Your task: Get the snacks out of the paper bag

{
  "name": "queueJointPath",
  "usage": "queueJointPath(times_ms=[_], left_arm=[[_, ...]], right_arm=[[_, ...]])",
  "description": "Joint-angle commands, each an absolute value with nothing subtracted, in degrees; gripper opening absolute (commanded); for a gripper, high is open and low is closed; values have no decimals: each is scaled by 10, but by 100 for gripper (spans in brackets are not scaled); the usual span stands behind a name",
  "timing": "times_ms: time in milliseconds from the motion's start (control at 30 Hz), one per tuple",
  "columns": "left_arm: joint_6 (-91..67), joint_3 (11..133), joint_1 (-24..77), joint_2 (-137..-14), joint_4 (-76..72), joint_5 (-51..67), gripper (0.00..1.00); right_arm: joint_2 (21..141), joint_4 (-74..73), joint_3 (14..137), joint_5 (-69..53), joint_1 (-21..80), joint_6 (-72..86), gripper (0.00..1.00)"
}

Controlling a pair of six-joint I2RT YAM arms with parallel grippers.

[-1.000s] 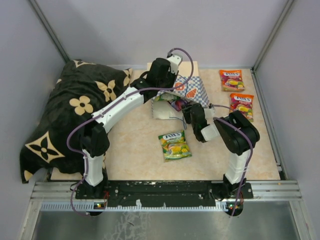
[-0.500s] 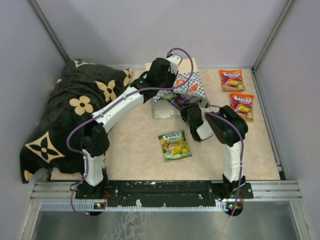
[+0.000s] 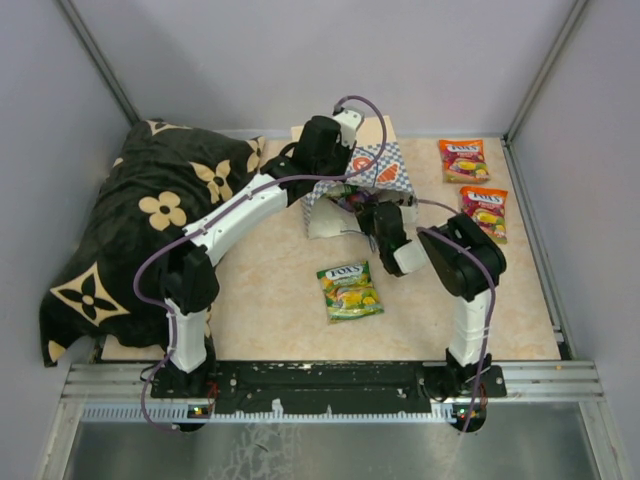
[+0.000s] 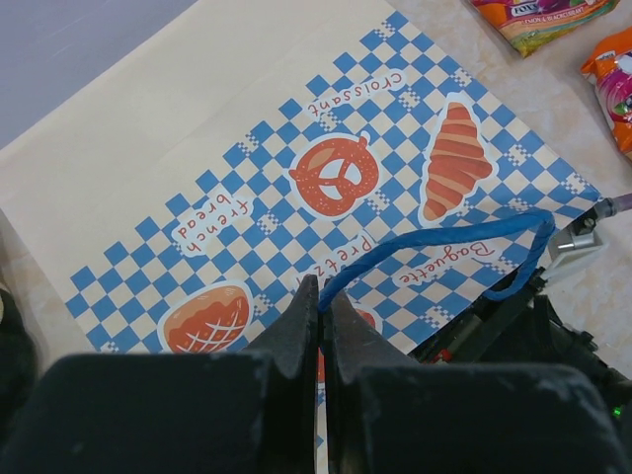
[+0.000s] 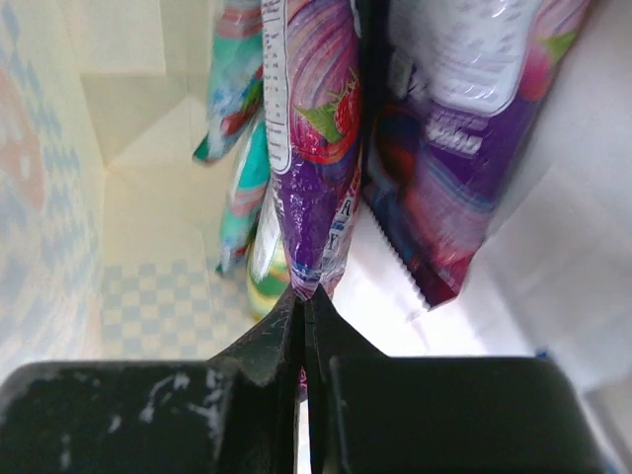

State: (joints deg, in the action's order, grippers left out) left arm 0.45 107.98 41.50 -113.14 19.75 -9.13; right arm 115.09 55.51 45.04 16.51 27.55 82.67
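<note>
The cream paper bag with a blue-white checkered band lies at the back middle of the table, its mouth toward me. My left gripper is shut on its blue cord handle and holds the top side up. My right gripper is inside the bag mouth, shut on the bottom edge of a purple snack packet. Another purple packet and teal and green packets hang beside it in the bag. A green packet lies on the table in front. Two orange packets lie at the right.
A black cushion with cream flower patterns fills the left side of the table. Grey walls close in the back and both sides. The right arm's elbow stands between the green packet and the orange packets.
My right gripper has moved forward and up into the bag mouth. The bag has hardly moved. The left arm has hardly moved.
</note>
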Motion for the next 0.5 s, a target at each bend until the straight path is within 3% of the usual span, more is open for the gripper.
queueJointPath(times_ms=[0, 267, 467], left_arm=[[17, 1102, 414, -1143, 195, -115, 0], [14, 1134, 396, -1163, 193, -107, 0], [18, 1142, 388, -1173, 191, -107, 0]], right_arm=[[1011, 455, 431, 77, 278, 810, 0], [775, 111, 434, -151, 212, 621, 0], [693, -218, 532, -182, 192, 471, 0]])
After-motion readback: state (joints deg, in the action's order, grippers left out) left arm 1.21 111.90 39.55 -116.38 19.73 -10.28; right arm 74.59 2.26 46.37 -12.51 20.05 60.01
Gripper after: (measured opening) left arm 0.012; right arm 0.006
